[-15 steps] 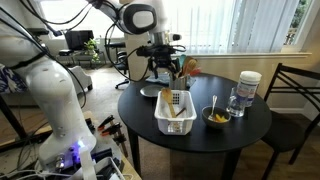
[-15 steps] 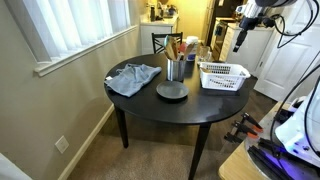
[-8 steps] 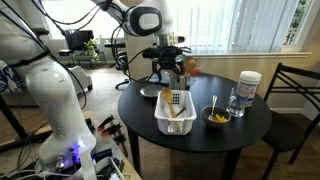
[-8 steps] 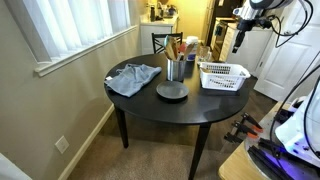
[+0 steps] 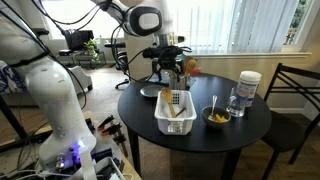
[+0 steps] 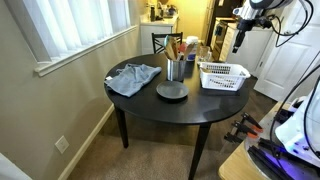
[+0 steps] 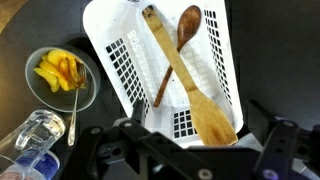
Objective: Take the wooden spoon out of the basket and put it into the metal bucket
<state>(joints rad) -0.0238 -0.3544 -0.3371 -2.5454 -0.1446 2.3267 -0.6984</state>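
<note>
The white slotted basket (image 7: 120, 60) lies under my gripper; it shows in both exterior views (image 5: 175, 112) (image 6: 223, 76). In it lies the light tan wooden spatula (image 7: 185, 80), on a slant, crossing over a darker brown spoon (image 7: 185, 30). My gripper (image 7: 200, 152) hangs open and empty above the basket's far end. The small grey metal bucket (image 6: 175, 70) stands near the table's middle with brown utensils upright in it; in an exterior view it is partly hidden behind my gripper (image 5: 187, 72).
A grey bowl of yellow food with a metal fork (image 7: 62, 75) (image 5: 216, 117) and a clear glass (image 7: 35, 135) stand beside the basket. There are also a white-lidded jar (image 5: 248, 86), a grey disc (image 6: 171, 91), a blue-grey cloth (image 6: 133, 78) and a chair (image 5: 292, 95).
The arm shifted slightly sideways above the basket between one second ago and half a second ago. Since then nothing has visibly moved.
</note>
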